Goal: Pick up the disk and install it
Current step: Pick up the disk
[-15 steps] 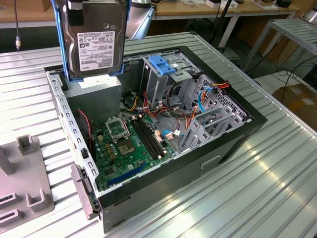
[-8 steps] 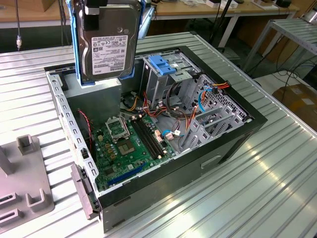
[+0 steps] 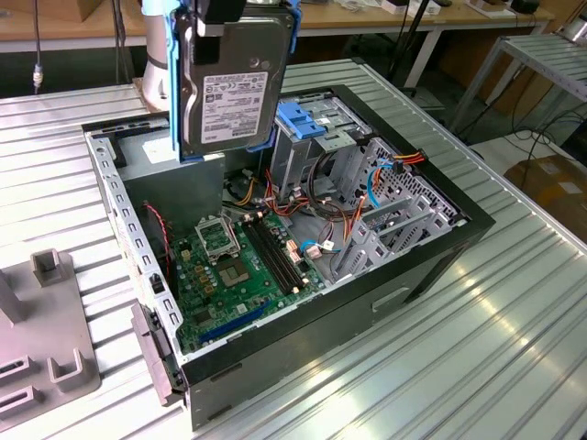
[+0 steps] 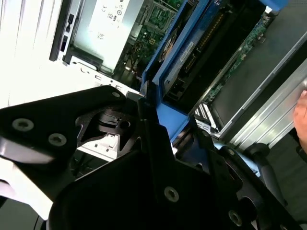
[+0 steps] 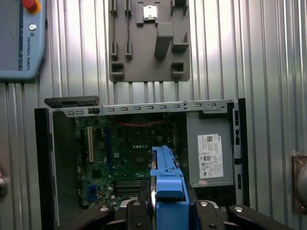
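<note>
The disk (image 3: pixel 234 92) hangs upright in the air above the rear part of the open computer case (image 3: pixel 431 266). It is a grey metal drive with a pale label facing the camera and blue rails along its edges. My gripper (image 3: pixel 220 16) is shut on its top edge. In the first wrist view the disk's blue rail (image 5: pixel 165 175) shows edge-on over the motherboard, with the gripper (image 5: pixel 165 207) clamped around it. The second wrist view shows the disk (image 4: pixel 192 52) sticking out from the black fingers (image 4: pixel 153 143). The metal drive cage with a blue latch (image 3: pixel 307 121) stands just to the exterior view's right of the disk.
The case lies open on a ribbed metal table (image 3: pixel 514 348), with motherboard (image 3: pixel 234 266), cables and a power supply (image 5: pixel 210 155) inside. A grey fixture plate (image 3: pixel 46 367) lies at the exterior view's left. A teach pendant (image 5: pixel 21 38) lies at the first wrist view's upper left. A hand (image 4: pixel 302 115) shows at an edge.
</note>
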`<state>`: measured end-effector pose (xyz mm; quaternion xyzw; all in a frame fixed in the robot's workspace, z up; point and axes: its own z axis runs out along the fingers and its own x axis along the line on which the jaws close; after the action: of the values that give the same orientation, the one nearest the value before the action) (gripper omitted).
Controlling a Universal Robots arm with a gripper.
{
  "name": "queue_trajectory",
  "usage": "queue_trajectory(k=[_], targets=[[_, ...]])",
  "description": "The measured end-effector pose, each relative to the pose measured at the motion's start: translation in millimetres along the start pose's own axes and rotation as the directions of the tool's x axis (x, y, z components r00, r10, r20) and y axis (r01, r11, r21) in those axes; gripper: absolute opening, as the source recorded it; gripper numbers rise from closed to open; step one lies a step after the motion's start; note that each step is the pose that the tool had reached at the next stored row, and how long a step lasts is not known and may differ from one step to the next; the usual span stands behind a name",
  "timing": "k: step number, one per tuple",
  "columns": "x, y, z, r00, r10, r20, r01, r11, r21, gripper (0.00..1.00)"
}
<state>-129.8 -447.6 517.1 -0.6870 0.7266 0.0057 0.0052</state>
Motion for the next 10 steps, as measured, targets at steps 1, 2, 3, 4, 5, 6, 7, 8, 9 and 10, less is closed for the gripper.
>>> queue_trajectory(k=[1,2,3,4,5,6,7,8,9,10], targets=[[1.4,-4.8,0.2,1.0,0.0,-0.0001,0.0,1.0,-0.0001,0.37],[2.0,-7.7,0.3,1.0,0.0,-0.0002,0.0,1.0,-0.0001,0.37],[2.5,-10.3,0.5,1.0,0.0,0.0,0.0,1.0,0.0,0.37],[2.7,-13.2,0.7,1.0,0.0,0.0001,0.0,1.0,0.0001,0.37],[2.7,-13.6,0.6,1.0,0.0,0.0001,0.0,1.0,0.0,0.37],[2.7,-13.6,0.7,1.0,0.0,0.0001,0.0,1.0,0.0,0.37],[2.7,-13.7,0.6,1.0,0.0,0.0,0.0,1.0,0.0,0.37],[2.6,-13.7,0.6,1.0,0.0,-0.0001,0.0,1.0,0.0,0.37],[2.6,-13.8,0.6,1.0,0.0,0.0,0.0,1.0,0.0,0.37],[2.6,-13.9,0.7,1.0,0.0,0.0,0.0,1.0,0.0,0.37]])
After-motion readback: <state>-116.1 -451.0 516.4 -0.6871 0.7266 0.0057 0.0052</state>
